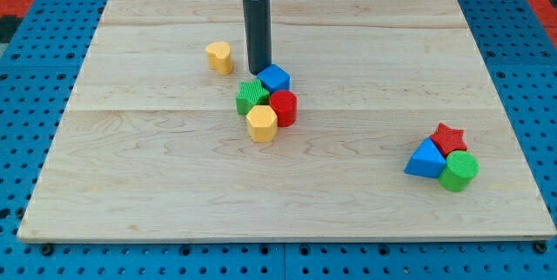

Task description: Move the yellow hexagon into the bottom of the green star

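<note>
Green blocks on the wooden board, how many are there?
2. A ridged green star block sits in the middle cluster, touching the yellow hexagon block below it. A green cylinder block sits in the cluster at the view's right. None looks hidden.

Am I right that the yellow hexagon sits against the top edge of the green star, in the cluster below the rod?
Not quite: the camera view shows the yellow hexagon against the bottom of the green star, not its top. Both are in the cluster just below my tip.

My tip (259, 72) stood just above the green star (251, 97), beside the blue block (275, 77); the yellow hexagon (261, 123) touched the star's bottom edge.
</note>
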Tool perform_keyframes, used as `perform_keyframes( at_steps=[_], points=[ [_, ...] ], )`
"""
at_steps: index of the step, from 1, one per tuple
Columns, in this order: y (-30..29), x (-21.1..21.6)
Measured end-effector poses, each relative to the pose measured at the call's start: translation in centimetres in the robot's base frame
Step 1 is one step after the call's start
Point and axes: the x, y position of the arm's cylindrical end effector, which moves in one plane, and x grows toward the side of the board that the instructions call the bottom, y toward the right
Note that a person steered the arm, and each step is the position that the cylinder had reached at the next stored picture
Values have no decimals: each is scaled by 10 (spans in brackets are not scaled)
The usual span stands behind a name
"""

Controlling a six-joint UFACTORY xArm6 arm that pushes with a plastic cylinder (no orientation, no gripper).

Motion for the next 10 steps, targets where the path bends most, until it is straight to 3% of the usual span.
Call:
perform_keyframes(
  at_steps=[1,3,6,8,10],
  points=[
    [0,41],
    [40,69],
    [94,83],
    [89,27],
    [29,17]
  ],
)
